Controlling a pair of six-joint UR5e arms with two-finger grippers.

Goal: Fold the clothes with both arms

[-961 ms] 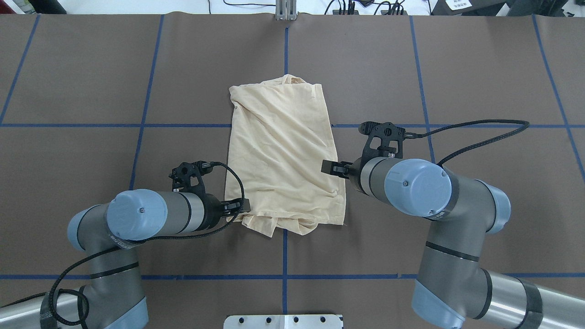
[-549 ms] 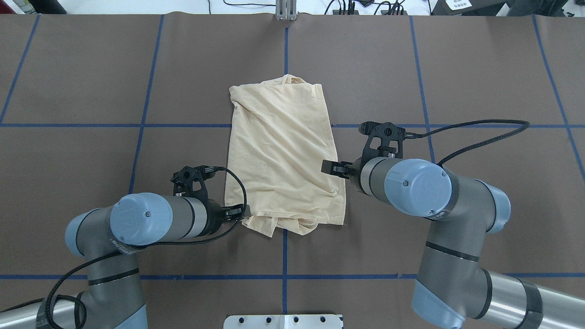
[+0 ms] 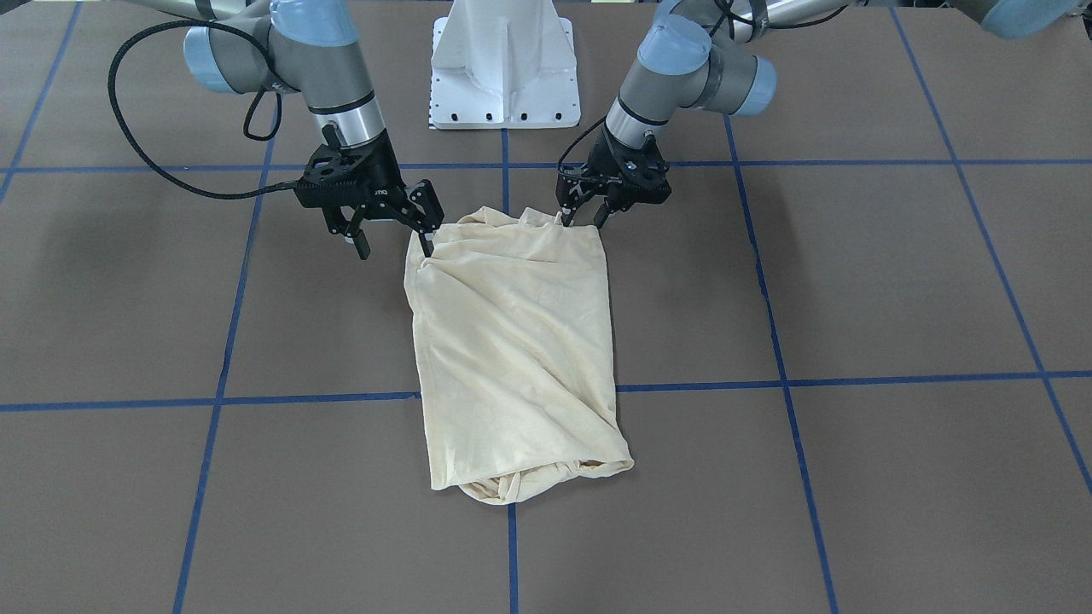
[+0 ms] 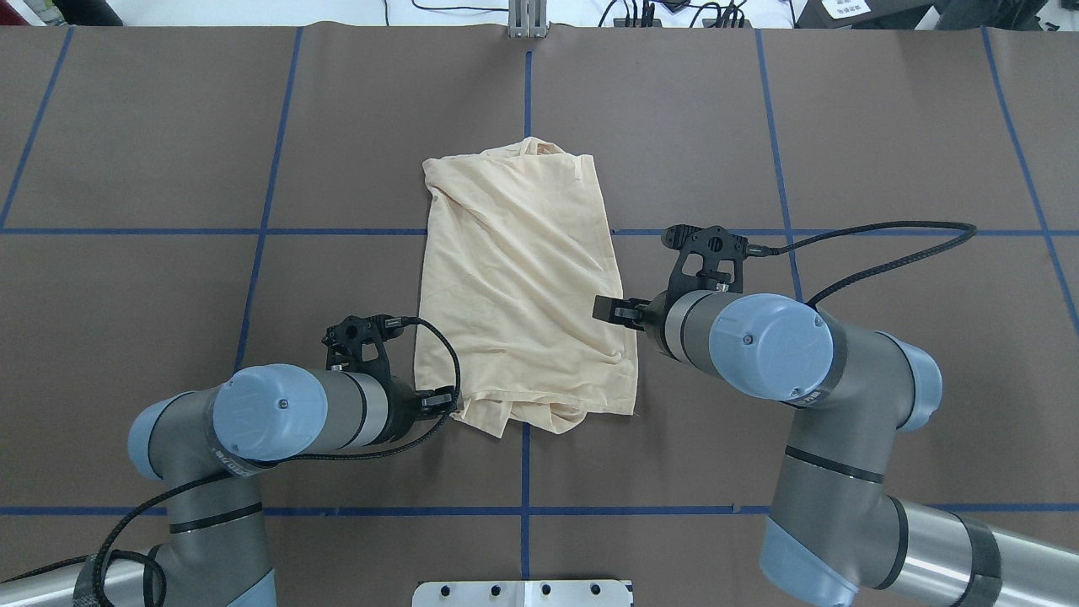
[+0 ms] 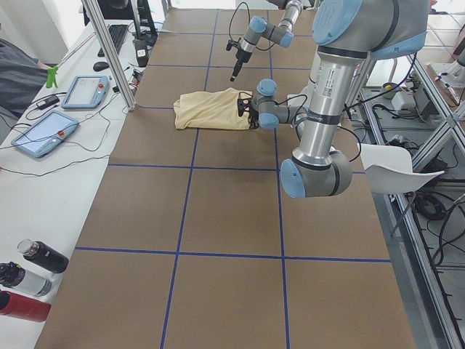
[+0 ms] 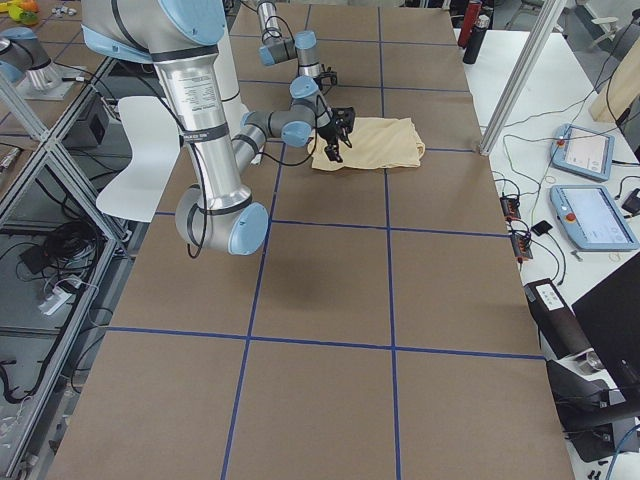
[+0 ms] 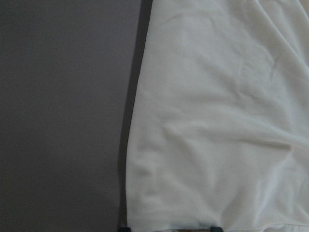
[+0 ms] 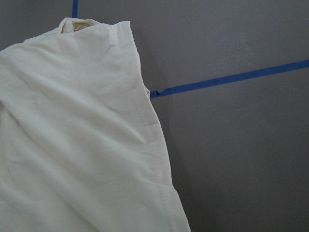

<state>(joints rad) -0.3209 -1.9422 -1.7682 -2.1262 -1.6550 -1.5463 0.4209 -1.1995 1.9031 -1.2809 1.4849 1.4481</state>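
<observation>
The clothes are one cream shirt (image 4: 523, 278), folded into a long wrinkled strip on the brown table, also seen in the front view as shirt (image 3: 512, 341). No print shows. My left gripper (image 3: 583, 219) is open and low at the shirt's near left corner (image 4: 459, 405). In the left wrist view the shirt (image 7: 217, 121) fills the right side, and its hem lies between two fingertips (image 7: 124, 228) at the bottom edge. My right gripper (image 3: 394, 243) is open at the shirt's right side, one finger (image 3: 425, 243) at the cloth edge. The right wrist view shows the shirt hem (image 8: 154, 145).
Blue tape lines (image 4: 524, 480) divide the brown table cover into squares. The white pedestal base (image 3: 505, 68) stands between the arms. A black cable (image 4: 885, 229) loops right of the right wrist. Tablets (image 5: 43, 134) and bottles (image 5: 29, 269) lie on a side bench.
My left arm has drawn back toward the robot, sliding its gripper along the shirt's left edge to the near corner. The right arm and the shirt have not moved.
</observation>
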